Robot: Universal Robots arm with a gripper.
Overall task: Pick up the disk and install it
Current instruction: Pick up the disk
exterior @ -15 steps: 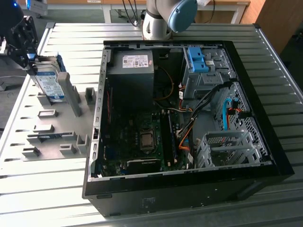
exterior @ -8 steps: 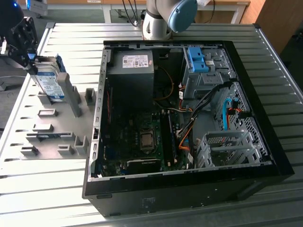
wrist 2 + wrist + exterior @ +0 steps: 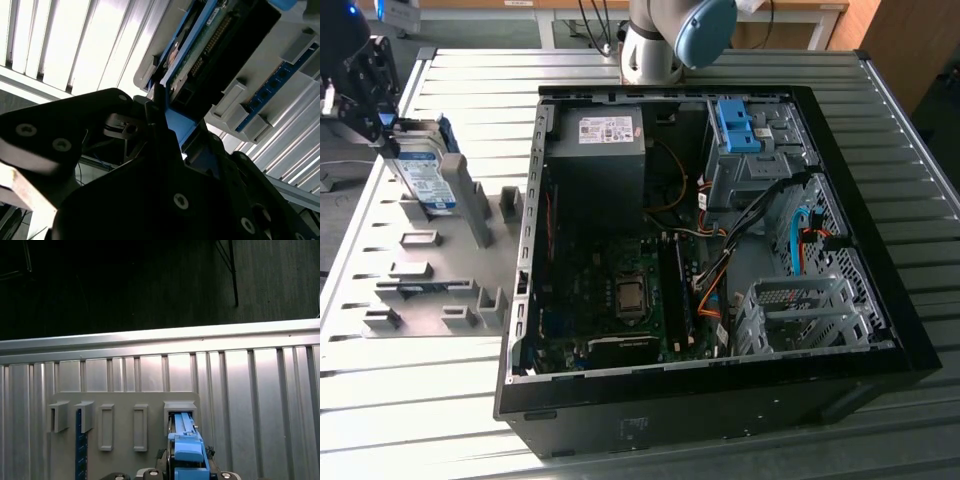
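Note:
The disk (image 3: pixel 421 172), silver with a white and blue label and blue side rails, stands on edge in a slot of the grey fixture plate (image 3: pixel 430 270) at the exterior view's left. My gripper (image 3: pixel 388 122) is at the disk's upper end. In the second wrist view the black fingers (image 3: pixel 159 107) close on the disk's blue rail (image 3: pixel 179 126), with its green circuit board (image 3: pixel 200 47) beyond them. In the first wrist view the blue rail (image 3: pixel 184 440) rises out of the grey holder slot (image 3: pixel 180 407). The gripper is shut on the disk.
An open black computer case (image 3: pixel 720 250) lies on the slatted metal table (image 3: pixel 920 200), with a dark grey power supply box (image 3: pixel 600 150), a motherboard and a bare blue bracket (image 3: pixel 735 125) in its drive cage. A blue memory stick (image 3: pixel 78 440) stands in another fixture slot.

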